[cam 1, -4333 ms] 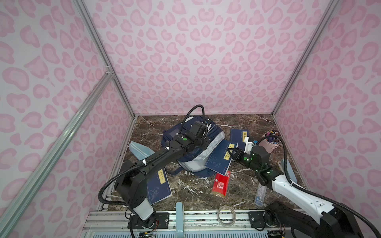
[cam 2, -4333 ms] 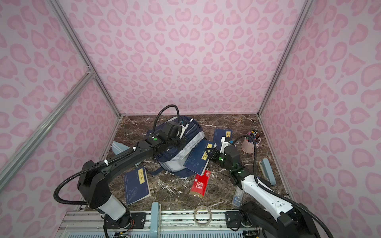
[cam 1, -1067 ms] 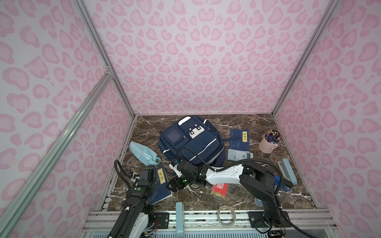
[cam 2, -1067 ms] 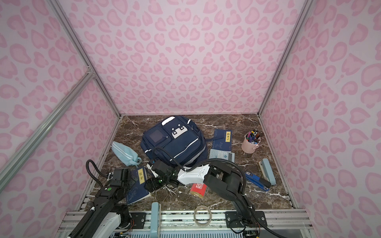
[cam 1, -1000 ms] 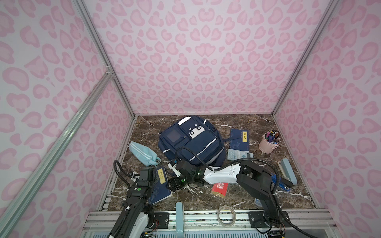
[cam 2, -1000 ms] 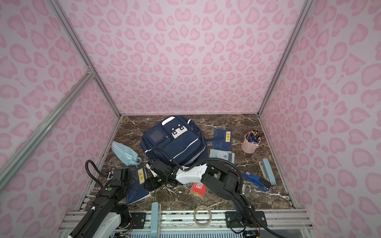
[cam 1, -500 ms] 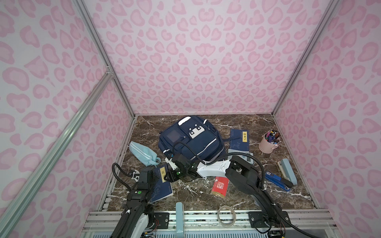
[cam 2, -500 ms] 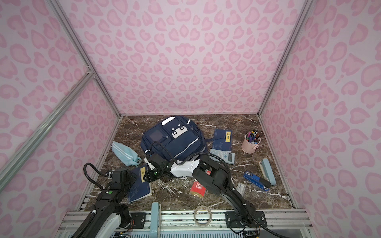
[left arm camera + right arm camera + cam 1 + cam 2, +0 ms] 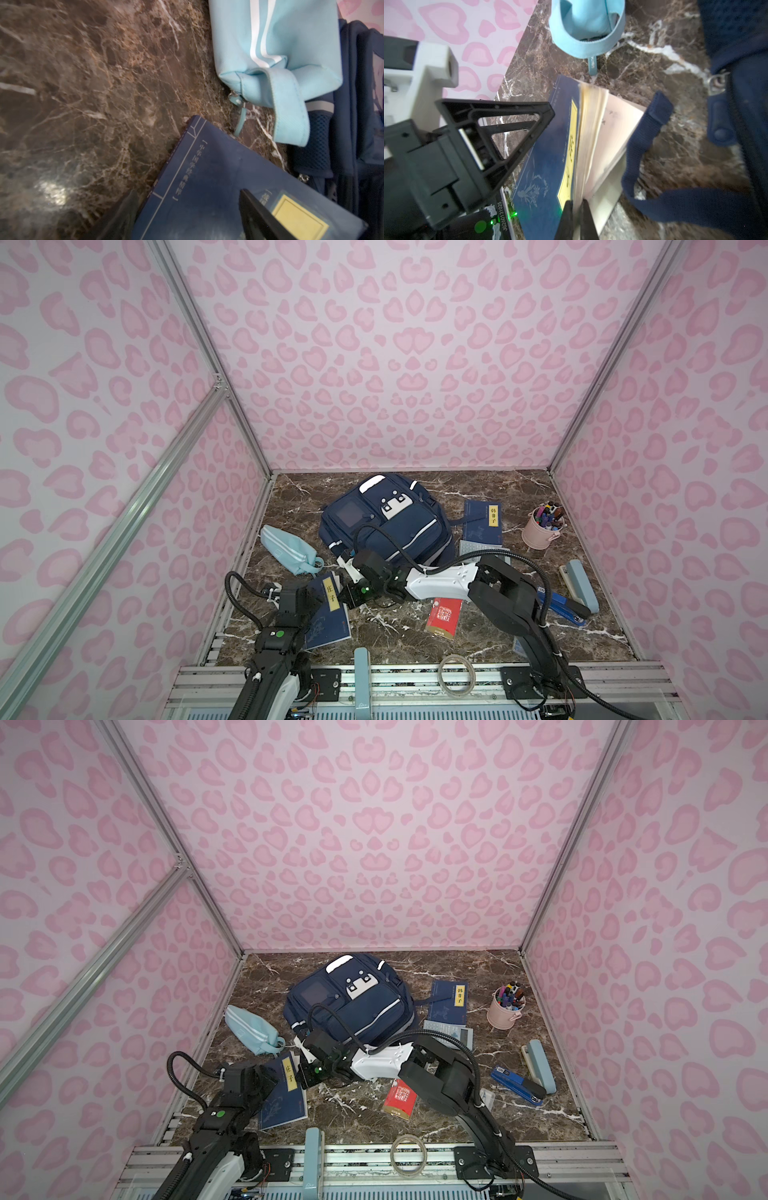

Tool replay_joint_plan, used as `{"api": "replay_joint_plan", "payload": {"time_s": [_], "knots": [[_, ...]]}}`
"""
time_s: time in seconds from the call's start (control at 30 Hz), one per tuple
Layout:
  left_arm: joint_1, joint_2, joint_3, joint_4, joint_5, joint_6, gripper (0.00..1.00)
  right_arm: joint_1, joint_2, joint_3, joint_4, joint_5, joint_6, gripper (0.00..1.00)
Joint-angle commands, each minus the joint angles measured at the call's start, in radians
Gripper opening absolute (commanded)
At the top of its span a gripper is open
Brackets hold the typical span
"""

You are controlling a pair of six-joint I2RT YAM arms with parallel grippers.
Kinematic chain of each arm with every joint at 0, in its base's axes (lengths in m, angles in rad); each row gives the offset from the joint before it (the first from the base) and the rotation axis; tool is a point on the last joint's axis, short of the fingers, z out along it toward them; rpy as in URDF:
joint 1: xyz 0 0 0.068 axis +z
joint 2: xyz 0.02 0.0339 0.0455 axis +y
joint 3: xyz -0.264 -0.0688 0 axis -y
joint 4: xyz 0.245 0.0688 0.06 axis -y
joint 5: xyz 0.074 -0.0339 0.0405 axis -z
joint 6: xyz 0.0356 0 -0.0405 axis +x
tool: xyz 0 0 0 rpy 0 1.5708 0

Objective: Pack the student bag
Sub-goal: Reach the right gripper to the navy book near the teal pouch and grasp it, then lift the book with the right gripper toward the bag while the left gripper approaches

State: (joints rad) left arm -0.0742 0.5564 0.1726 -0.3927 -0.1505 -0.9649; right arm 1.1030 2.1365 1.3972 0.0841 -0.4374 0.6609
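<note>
**Right claw nips the book edge; bag lies shut beside it**

- Bag (image 9: 415,522): flat on the floor, front up, just beyond the right claw (image 9: 576,205). No open mouth shows in either top view.
- Strap (image 9: 643,133) from the bag trails down beside the claw tips and lies along the edge of the book's bared leaves.
- Right claw: clenched on the fore-edge of the book (image 9: 546,158). It seems to pinch only the cover and a few leaves, and the rest fan loose beside the tips.
- Left claw (image 9: 187,192): released, jaws wide. It sits across the book from the right claw, with one finger over the cover near the yellow label. Whether it touches the cover, cannot tell.
- Pouch (image 9: 286,549): past the book's far corner, close to both claws and clear of them.

Risks, as judged from here:
- The pinch is thin. A lift could swing the block of pages down, and the cover could crease, tear or slip out.
- The strap may drag or snag as the leaves rise.
- The claws are crowded over one book, so a sideways move by either could knock the other.
- With the bag closed, the book has nowhere to go until it is opened.
</note>
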Motion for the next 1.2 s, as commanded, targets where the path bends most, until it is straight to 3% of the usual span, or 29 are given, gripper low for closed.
{"api": "replay_joint_plan", "payload": {"time_s": [0.0,0.3,0.4,0.57,0.83,0.97,1.0,1.17], "knots": [[0.000,-0.020,-0.020,-0.025,0.134,0.014,0.77,-0.009,0.008,-0.017,0.051,-0.020,-0.001,0.00],[0.001,-0.038,-0.034,-0.037,0.132,0.022,0.76,-0.042,-0.012,-0.046,0.036,-0.052,-0.027,0.00],[0.000,-0.028,-0.038,-0.023,0.146,0.016,0.76,-0.052,0.014,-0.042,0.068,-0.083,-0.001,0.22],[0.000,-0.032,-0.039,-0.032,0.144,0.024,0.76,-0.048,0.047,-0.015,0.080,-0.101,0.002,0.29],[0.000,-0.039,-0.042,-0.026,0.152,0.019,0.76,-0.047,0.071,-0.004,0.124,-0.113,0.030,0.23],[-0.001,-0.045,-0.042,-0.028,0.161,0.015,0.76,-0.047,0.074,-0.007,0.134,-0.117,0.040,0.04],[-0.001,-0.050,-0.040,-0.031,0.161,0.015,0.76,-0.048,0.058,-0.022,0.144,-0.113,0.039,0.00],[-0.001,-0.118,-0.032,0.000,0.229,0.055,0.80,-0.054,-0.100,-0.099,0.121,-0.077,0.026,0.00]]}}
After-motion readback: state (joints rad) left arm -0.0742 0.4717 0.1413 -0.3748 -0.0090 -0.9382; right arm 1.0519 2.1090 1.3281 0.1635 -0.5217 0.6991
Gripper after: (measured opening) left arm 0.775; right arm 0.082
